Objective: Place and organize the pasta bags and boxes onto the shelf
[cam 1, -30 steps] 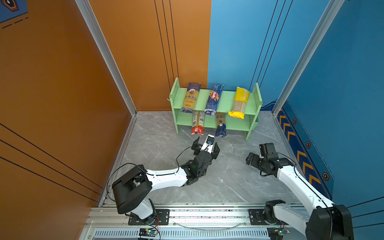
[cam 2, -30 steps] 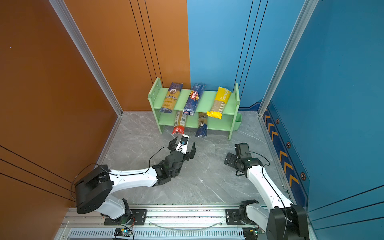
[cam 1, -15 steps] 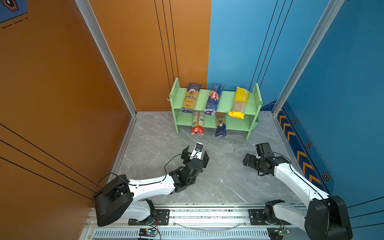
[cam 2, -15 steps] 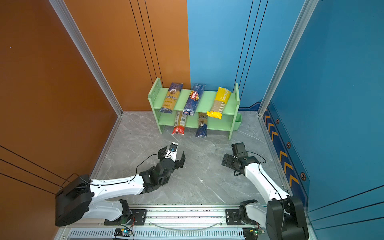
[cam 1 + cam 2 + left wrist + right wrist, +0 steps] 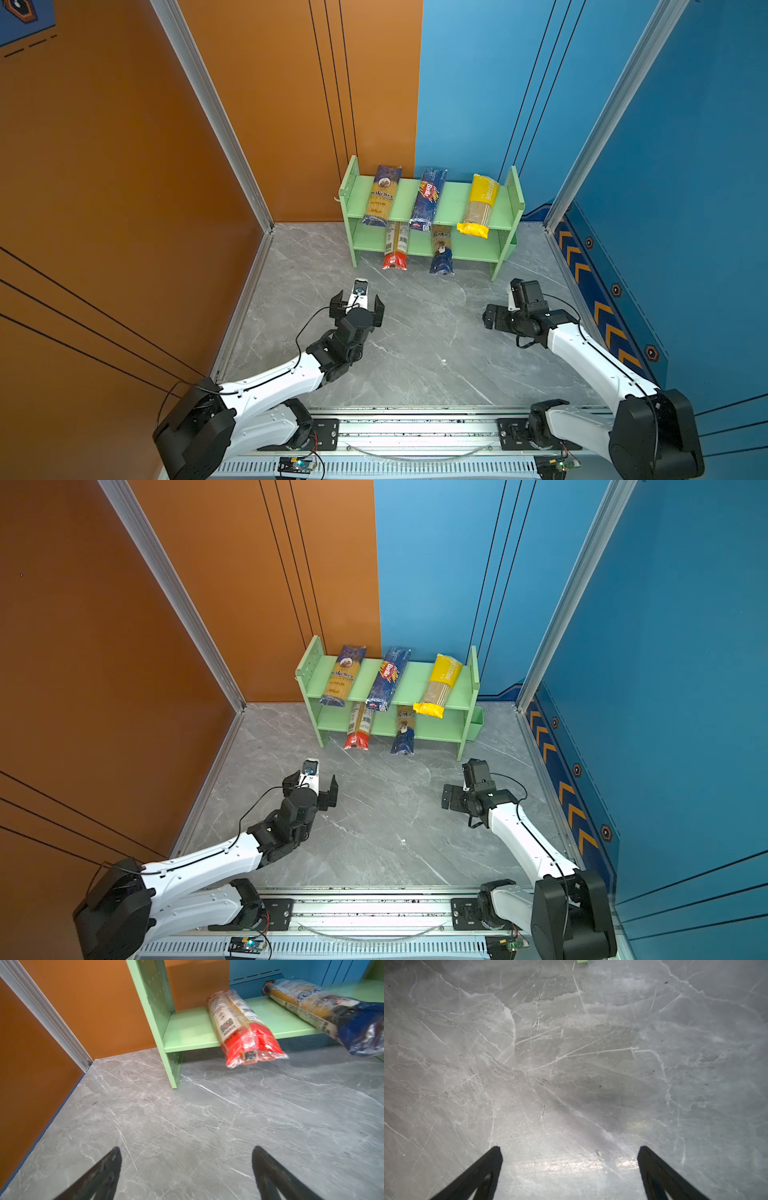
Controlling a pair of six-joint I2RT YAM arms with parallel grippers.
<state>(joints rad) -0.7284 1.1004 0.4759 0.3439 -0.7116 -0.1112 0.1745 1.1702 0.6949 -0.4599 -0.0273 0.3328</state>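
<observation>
Shelf (image 5: pixel 453 201): the pastel-green two-tier rack stands at the back of the grey marble-pattern tabletop (image 5: pixel 415 357), against the wall where the orange and blue panels meet.

All five packs lie on the shelf, each front to back with its near end overhanging the front edge.
- **Upper tier, left to right in both top views:** a dark-blue-and-yellow spaghetti pack (image 5: pixel 381 195), the dark blue Barilla pack (image 5: pixel 428 198) and the yellow Pastatime pack (image 5: pixel 478 205). They are spaced apart.
- **Lower tier:** the red-ended clear pack (image 5: pixel 395 247) and a second dark-blue-and-yellow pack (image 5: pixel 441 254). They sit side by side without touching.

Left gripper (image 5: pixel 187 1149): the jaws are spread wide with nothing between them, and the fingers touch no pack. It hangs above bare tabletop in front of the shelf's left end. In the left wrist view the red-ended pack (image 5: pixel 245 1028) lies ahead of it and well apart, with the second dark-blue-and-yellow pack (image 5: pixel 332 1014) further to the side.

Right gripper (image 5: pixel 570 1148): the jaws are likewise set wide apart and hold nothing. Its wrist view shows only tabletop beneath. In a top view it sits low in front of the shelf's right end, well apart from the packs.
</observation>
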